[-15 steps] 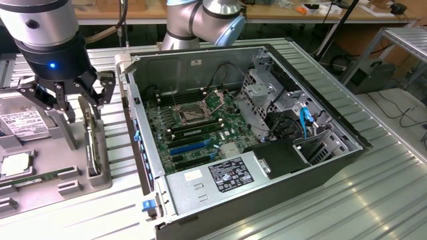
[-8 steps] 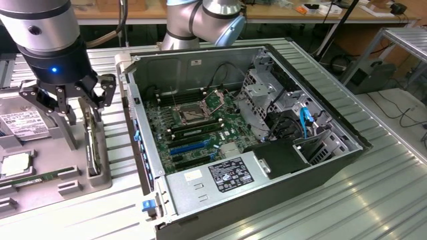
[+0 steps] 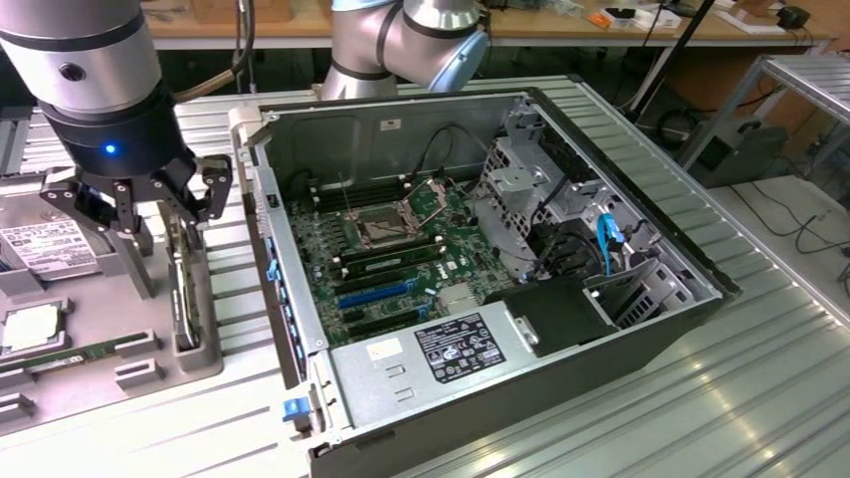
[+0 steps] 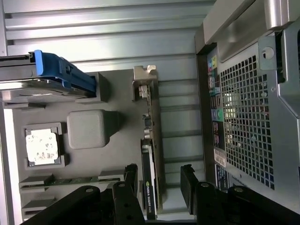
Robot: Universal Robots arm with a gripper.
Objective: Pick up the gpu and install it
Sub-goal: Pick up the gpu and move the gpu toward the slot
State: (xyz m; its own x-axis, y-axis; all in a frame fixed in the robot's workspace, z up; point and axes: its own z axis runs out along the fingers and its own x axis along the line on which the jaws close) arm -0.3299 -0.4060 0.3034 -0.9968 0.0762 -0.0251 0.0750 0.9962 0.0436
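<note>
The gpu stands on edge in a slot of the grey parts tray, at the exterior view's left, beside the open computer case. In the wrist view the gpu is a slim strip with a black face and a pale metal bracket. My gripper hangs just above it and is open. In the wrist view the gripper has one black finger on each side of the card's end, with a gap on both sides. The motherboard's blue slot lies bare inside the case.
On the tray lie a silver hard drive, a processor chip and a memory stick. The case's perforated rear wall stands close beside the gpu. A second arm's base rises behind the case.
</note>
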